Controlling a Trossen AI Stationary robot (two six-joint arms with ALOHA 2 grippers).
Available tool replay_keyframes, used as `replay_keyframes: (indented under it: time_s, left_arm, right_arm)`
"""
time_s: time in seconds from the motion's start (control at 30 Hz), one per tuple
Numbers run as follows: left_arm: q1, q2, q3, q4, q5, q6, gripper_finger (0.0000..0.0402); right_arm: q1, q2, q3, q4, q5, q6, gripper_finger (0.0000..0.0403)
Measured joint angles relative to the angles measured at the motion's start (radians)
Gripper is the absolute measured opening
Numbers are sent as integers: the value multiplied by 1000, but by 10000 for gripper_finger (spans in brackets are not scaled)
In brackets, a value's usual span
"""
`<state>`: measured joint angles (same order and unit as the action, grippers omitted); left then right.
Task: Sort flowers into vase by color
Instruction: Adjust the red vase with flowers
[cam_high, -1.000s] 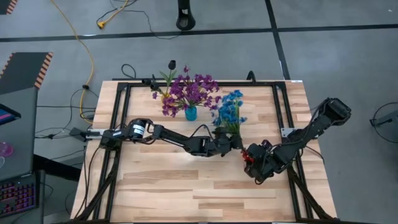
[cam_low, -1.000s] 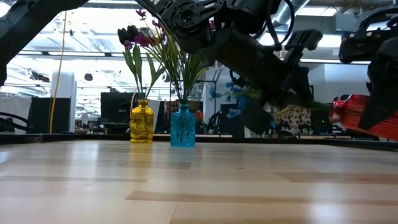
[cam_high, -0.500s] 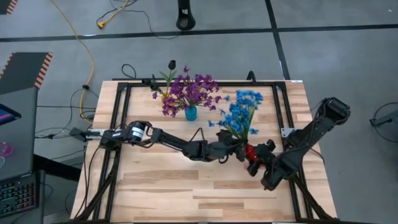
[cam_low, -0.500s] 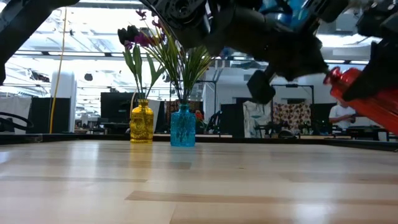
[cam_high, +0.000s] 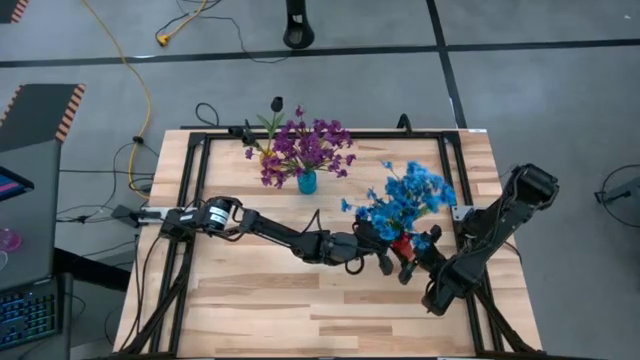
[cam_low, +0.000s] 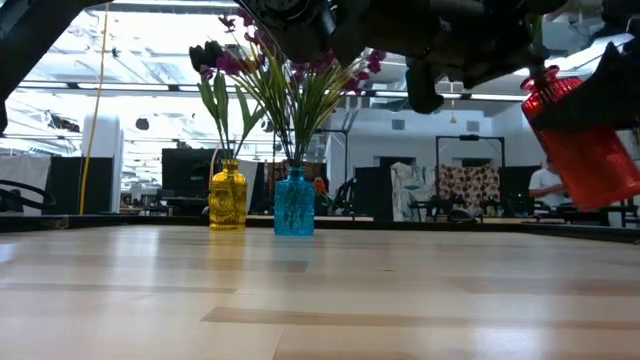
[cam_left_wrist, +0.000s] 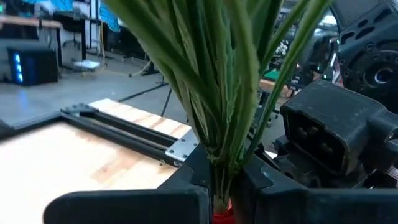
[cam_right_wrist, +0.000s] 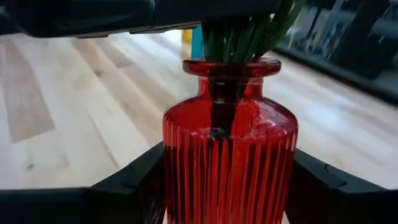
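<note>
Red ribbed glass vase, gripped between the right end effector's spread fingers, had been lifted and tilted off the pale wooden tabletop. The left end effector, pinching the blue plastic flower sprigs by their thin green stems, had brought them into its neck, so the blues looked nearly sorted.

Bright, even light (backlit low view)
</note>
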<state>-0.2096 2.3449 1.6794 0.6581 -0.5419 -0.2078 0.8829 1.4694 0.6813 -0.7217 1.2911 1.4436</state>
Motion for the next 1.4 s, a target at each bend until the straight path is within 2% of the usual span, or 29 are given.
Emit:
replay_keyframes:
  time_s: [0.2,0.4,0.83,1.17,1.4]
  left_arm:
    - [-3,-28,0,-35,9,127,13]
    - [-5,-71,1,-183,-19,221,13]
    - [-3,-73,-1,-311,-18,222,19]
    - [5,-72,-2,-367,-17,200,78]
    - [9,-65,-5,-382,14,200,97]
  right_arm:
    - [-1,75,0,5,142,35,266]
    - [-27,153,0,25,223,44,266]
    - [-65,302,0,127,258,54,266]
    - [-75,318,0,132,249,52,267]
    - [-88,314,4,133,232,49,295]
